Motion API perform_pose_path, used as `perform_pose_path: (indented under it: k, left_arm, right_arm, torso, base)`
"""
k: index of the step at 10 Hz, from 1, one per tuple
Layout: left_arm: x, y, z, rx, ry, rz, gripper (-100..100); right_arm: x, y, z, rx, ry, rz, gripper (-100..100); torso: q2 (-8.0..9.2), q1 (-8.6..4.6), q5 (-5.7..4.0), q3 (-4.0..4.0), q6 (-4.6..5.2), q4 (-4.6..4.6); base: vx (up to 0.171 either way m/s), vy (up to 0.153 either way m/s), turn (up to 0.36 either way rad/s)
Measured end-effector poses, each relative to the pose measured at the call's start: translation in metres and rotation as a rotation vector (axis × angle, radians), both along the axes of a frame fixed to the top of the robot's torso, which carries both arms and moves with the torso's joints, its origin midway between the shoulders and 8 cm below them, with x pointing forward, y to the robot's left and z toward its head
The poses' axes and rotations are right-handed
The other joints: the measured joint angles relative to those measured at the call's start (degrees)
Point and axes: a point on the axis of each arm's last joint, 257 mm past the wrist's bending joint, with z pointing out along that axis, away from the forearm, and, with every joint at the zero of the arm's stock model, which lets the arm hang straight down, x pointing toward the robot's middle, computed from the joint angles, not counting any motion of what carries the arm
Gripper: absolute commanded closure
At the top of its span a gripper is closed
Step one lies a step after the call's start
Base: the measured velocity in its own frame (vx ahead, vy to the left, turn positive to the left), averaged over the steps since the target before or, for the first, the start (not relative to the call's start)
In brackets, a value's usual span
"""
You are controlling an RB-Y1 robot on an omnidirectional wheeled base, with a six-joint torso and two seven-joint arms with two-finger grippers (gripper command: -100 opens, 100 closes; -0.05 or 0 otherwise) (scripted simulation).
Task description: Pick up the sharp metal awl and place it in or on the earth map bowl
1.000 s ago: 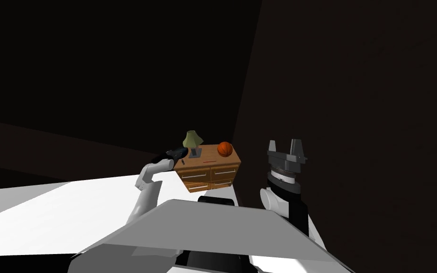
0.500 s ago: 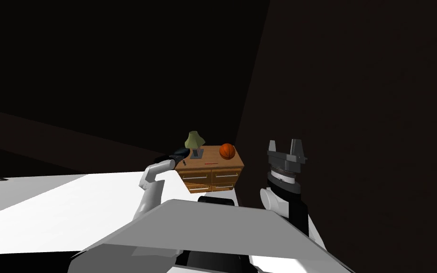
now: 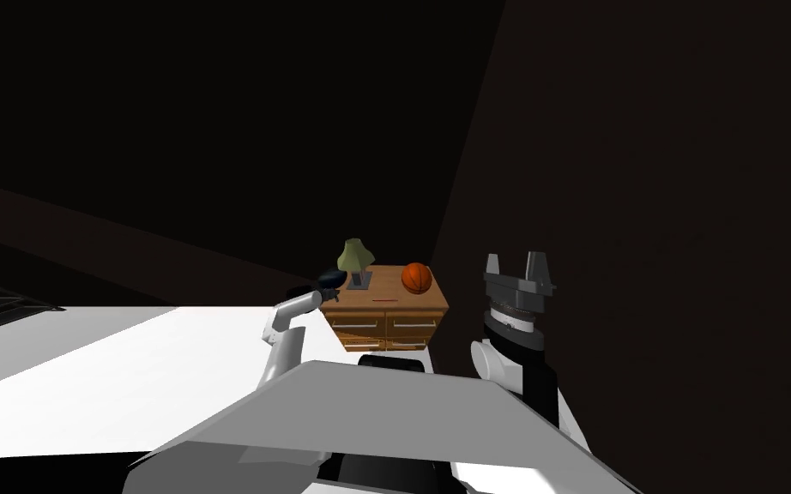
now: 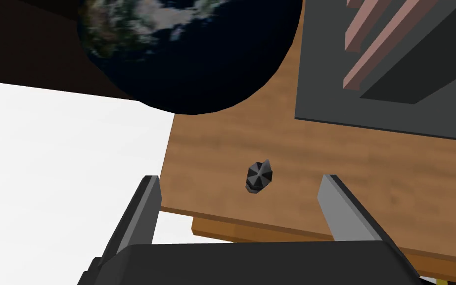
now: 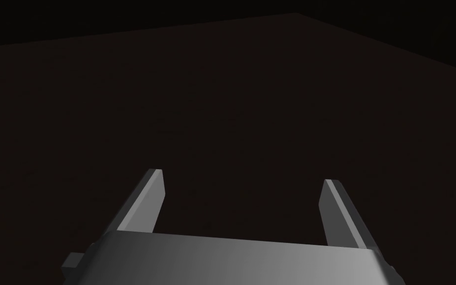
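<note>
The awl (image 4: 259, 176) is a small dark tool seen end-on, its point facing away from me, lying on the wooden dresser top (image 4: 271, 143) close to its near edge. My left gripper (image 4: 240, 177) hovers over it, open, with the awl between the fingers and nearer one of them. Just beyond sits the earth map bowl (image 4: 187, 54), dark blue with green and white patches, at the dresser's corner. My right gripper (image 3: 518, 266) is raised to the right of the dresser, open and empty.
A lamp (image 3: 355, 257) with a grey base (image 4: 380, 94) stands on the dresser (image 3: 389, 313) beside the bowl. An orange basketball (image 3: 417, 278) and a thin red stick (image 3: 383, 299) also lie there. A dark wall rises on the right; white floor (image 3: 128, 369) spreads left.
My view has swung, so the dresser sits a little further right and lower. My left arm has stayed stretched out at the dresser's left corner. The right arm has not moved.
</note>
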Motion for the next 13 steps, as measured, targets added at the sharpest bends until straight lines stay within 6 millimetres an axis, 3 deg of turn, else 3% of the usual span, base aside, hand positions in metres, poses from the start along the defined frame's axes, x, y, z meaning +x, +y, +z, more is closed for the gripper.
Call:
perform_pose_path:
  k: [2,3,4,10,11,13]
  left_arm:
    - [-0.004,-0.021,-0.019,-0.075,0.029,0.011,-100]
    - [-0.005,-0.022,-0.020,-0.080,0.031,0.012,0]
    - [-0.005,-0.022,-0.020,-0.079,0.031,0.012,-100]
    - [0.011,-0.021,-0.032,-0.078,0.029,0.023,-100]
    - [0.011,-0.021,-0.032,-0.077,0.028,0.023,100]
    - [0.012,-0.022,-0.032,-0.078,0.027,0.022,100]
  right_arm:
    - [0.000,0.000,0.000,0.000,0.000,0.000,0]
    - [0.000,0.000,0.000,0.000,0.000,0.000,0]
    - [0.000,0.000,0.000,0.000,0.000,0.000,0]
    - [0.000,0.000,0.000,0.000,0.000,0.000,0]
    - [0.000,0.000,0.000,0.000,0.000,0.000,0]
    - [0.000,0.000,0.000,0.000,0.000,0.000,0]
  torso:
    - [-0.01,0.05,0.01,-0.01,0.02,-0.01]
    - [0.12,0.00,0.00,0.06,0.02,0.02]
    - [0.22,-0.04,-0.01,0.12,0.02,0.05]
    - [0.32,0.00,0.00,0.18,0.02,0.07]
    - [0.31,-0.03,-0.01,0.18,0.01,0.07]
    - [0.29,-0.03,-0.02,0.16,-0.01,0.05]
  base:
    - [0.048,0.020,0.026]
    - [0.006,0.002,-0.001]
    - [-0.004,0.009,-0.020]
    - [-0.009,0.012,-0.016]
    - [0.000,0.000,0.000]
    - [0.000,0.000,0.000]
